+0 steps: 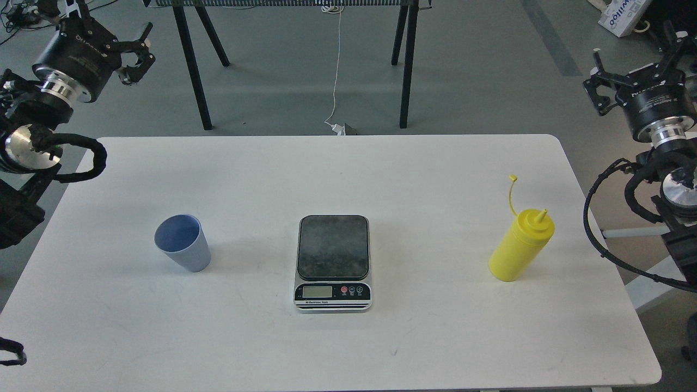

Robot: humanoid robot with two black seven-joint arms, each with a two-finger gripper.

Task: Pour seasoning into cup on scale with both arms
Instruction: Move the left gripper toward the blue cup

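Nothing started: cup off the scale, both arms clear

Currently the seasoning [521, 245] stands upright near the right edge of the surface [435, 337], nozzle bare, its tethered tip cap hanging free on the strap above. Untouched. The scale [333, 261] sits mid-surface, toward the front edge, weighing plate bare. The cup [183, 242] stands upright well to the left of the scale, blue inside showing, apparently empty.

Judgement: no step done. Left to do: cup onto the plate, bottle lifted, tipped, squeezed over the cup.

Left pincer [135, 57] hangs beyond the far-left corner, off the surface, fingers apart, holding nothing. Right pincer [598, 81] hangs off the far-right corner, also apart and empty. Neither touches anything of the task.
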